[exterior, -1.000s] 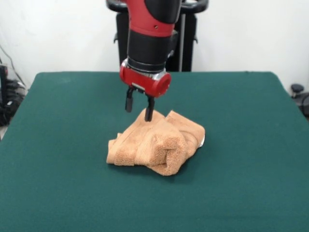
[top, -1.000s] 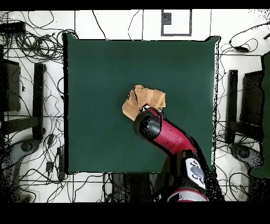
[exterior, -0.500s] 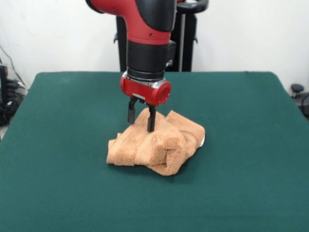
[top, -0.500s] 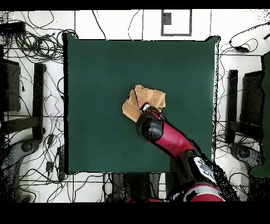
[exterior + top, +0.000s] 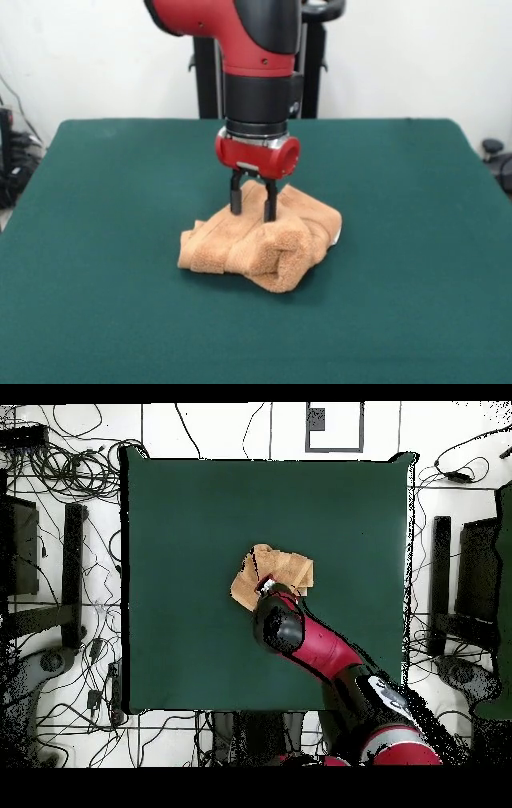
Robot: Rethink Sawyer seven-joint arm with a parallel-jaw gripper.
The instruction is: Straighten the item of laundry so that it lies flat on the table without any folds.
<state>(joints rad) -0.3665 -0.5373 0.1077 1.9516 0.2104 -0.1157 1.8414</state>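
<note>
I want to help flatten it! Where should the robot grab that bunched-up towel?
Probably the raised fold on top of the towel, coming straight down from above. The towel lies bunched on the table with its edges tucked under, so that ridge is the easiest cloth to pinch. The gripper is already there, open, a finger on each side.

A robotics lab, by the look of it: a green felt tabletop (image 5: pixel 200 534) on a white floor, tangled cables (image 5: pixel 60 469) all around, and black equipment stands (image 5: pixel 74 564) at both sides.
</note>
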